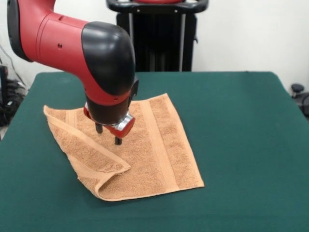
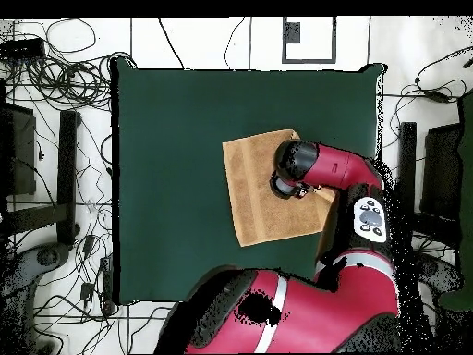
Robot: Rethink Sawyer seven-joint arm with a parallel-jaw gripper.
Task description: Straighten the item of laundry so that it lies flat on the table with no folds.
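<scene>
From the front I see the gripper (image 1: 108, 134) touching the orange terry towel (image 1: 159, 145), its two dark fingers (image 1: 118, 140) wide apart and empty, with the towel's left edge folded over. Overhead, the arm (image 2: 333, 171) hides that fold. The towel lies right of centre on the green felt table (image 2: 175, 166), and cables (image 2: 65, 74) litter the floor.

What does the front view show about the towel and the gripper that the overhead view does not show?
Only the front view shows the fold: the towel's left edge is turned over onto itself in a long flap, and the gripper hangs above the middle of the cloth with its two fingers a little apart. Only the overhead view shows the whole table and that the towel lies toward one side of it; there the arm hides the gripper's fingers and part of the cloth. Both show one orange-tan towel on the green table with the arm over it.
</scene>
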